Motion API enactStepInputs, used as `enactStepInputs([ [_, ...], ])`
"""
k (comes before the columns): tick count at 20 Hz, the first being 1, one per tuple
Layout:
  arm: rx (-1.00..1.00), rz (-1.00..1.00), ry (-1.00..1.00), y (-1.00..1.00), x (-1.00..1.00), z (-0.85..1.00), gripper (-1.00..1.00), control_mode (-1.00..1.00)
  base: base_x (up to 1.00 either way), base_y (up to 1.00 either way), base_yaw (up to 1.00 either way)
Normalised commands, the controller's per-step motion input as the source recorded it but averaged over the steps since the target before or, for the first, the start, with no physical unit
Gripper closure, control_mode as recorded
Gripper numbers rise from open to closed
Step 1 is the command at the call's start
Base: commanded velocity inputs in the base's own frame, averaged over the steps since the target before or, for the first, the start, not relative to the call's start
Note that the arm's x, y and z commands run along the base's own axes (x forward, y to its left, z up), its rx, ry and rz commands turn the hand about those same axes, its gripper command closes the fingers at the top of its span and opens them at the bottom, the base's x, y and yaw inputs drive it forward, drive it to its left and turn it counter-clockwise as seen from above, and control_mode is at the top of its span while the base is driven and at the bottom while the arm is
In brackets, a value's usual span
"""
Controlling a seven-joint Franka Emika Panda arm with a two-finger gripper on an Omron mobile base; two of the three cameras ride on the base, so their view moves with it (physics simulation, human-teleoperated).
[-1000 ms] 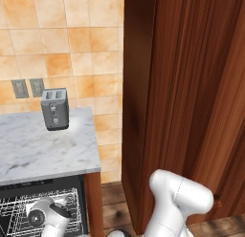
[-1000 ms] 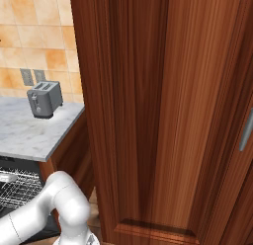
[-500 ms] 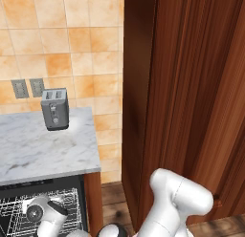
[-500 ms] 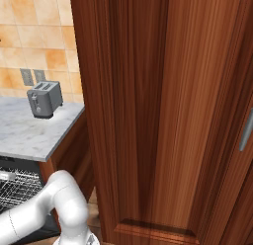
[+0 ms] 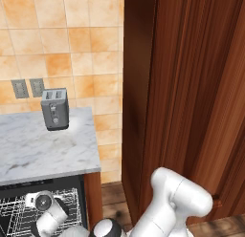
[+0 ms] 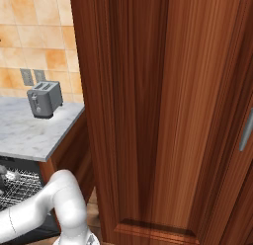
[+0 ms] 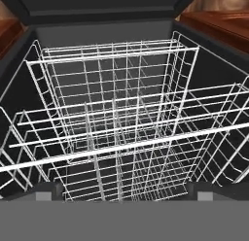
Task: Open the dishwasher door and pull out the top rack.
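Arm: The white Franka arm bends low from its base, elbow bulging at the foot of the left base view, forearm reaching down and left to the open dishwasher beneath the counter (image 5: 48, 155).
Wrist: A white wrist with a dark round joint hangs over the wire basket in the left base view.
Gripper: The gripper (image 7: 124, 194) looks straight into the racks; its two dark finger tips (image 7: 46, 190) stand wide apart at the bottom corners of the hand view, released, clasping nothing.
Top rack: The top rack (image 7: 121, 152), a white wire grid with thin upright tines and a thick front rail, lies just before the fingers, spanning nearly the whole black cavity; it also shows under the counter edge (image 5: 19, 214).
Dishwasher interior: Matte black walls, dark and flat.
Counter: Grey-veined white marble slab, smooth.
Toaster: The boxy grey toaster (image 5: 54, 108) stands upright at the counter's back.
Wall: Glossy orange-tan tiles (image 5: 72, 45), two grey outlets (image 5: 28, 87).
Cabinet: The tall cabinet (image 6: 163, 110) is streaked red-brown wood.
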Motion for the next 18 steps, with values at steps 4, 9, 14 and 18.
enactStepInputs([
  [4, 0.01, 0.09, 0.0, 0.0, 0.35, -0.38, -1.0, -1.0, 0.0, 0.0, 0.0],
  [9, 0.0, 0.09, 0.0, 0.0, 0.32, -0.33, -1.0, -1.0, 0.0, 0.0, 0.0],
  [14, 0.0, 0.09, 0.0, 0.0, 0.27, -0.44, -1.0, -1.0, 0.0, 0.0, 0.0],
  [18, 0.0, 0.1, 0.0, 0.0, 0.18, -0.68, -1.0, -1.0, 0.0, 0.0, 0.0],
])
